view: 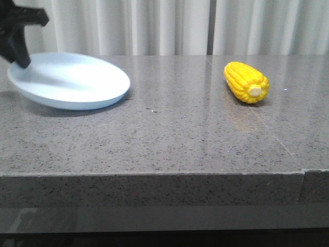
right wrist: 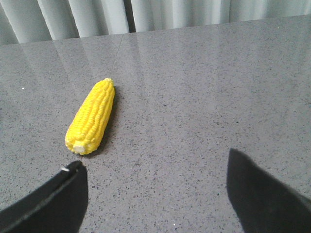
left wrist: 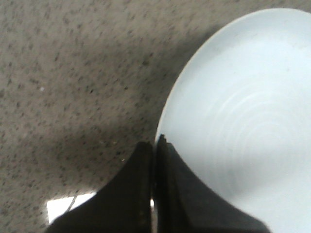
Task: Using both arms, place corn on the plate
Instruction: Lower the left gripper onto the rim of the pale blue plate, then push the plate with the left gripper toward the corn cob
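The pale blue plate (view: 72, 80) is at the far left of the table, its right edge near the surface and a shadow under its left side. My left gripper (view: 20, 59) is shut on its left rim; in the left wrist view the fingers (left wrist: 155, 143) pinch the plate's edge (left wrist: 243, 121). The yellow corn (view: 247, 82) lies on the table at the right, cream stub end toward the front. My right gripper (right wrist: 154, 159) is open and empty high above the table, well away from the corn (right wrist: 92, 116). The right arm is out of the front view.
The grey speckled stone table (view: 175, 134) has a seam running near the corn and a front edge close to the camera. White curtains (view: 169, 25) hang behind the table's far edge.
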Controlling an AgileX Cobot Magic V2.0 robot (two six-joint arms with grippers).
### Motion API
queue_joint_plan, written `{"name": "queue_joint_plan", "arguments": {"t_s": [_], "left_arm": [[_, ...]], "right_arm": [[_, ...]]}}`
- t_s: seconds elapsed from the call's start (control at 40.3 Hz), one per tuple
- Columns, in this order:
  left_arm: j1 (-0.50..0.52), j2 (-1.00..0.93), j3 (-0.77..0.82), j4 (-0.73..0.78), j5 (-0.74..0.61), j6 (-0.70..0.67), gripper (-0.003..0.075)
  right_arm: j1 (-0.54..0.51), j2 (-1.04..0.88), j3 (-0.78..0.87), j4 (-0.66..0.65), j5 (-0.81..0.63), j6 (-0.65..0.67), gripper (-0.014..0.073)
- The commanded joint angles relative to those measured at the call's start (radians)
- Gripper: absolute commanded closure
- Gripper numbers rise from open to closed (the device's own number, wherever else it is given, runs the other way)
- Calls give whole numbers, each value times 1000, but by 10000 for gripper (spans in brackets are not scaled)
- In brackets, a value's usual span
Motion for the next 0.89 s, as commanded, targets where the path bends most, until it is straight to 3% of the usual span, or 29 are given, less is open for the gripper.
{"name": "queue_joint_plan", "arguments": {"t_s": [0.0, 0.298, 0.596, 0.695, 0.819, 0.869], "left_arm": [[-47, -50, -75, -51, -28, -2, 741], [-172, 23, -122, -115, -53, -2, 741], [-190, 95, -124, -126, -53, -2, 727], [-190, 95, -124, -126, -55, -2, 631], [-190, 69, -124, -85, -67, -2, 426], [-190, 50, -124, -50, -69, -2, 394]], "right_arm": [[-5, 14, -36, 1, -73, -9, -17], [-5, 14, -36, 1, -73, -9, -17], [-5, 14, -36, 1, -73, -9, -17], [-5, 14, -36, 1, -73, -9, -17], [-5, 14, -36, 1, -73, -9, -17], [-5, 14, -36, 1, -73, -9, -17]]}}
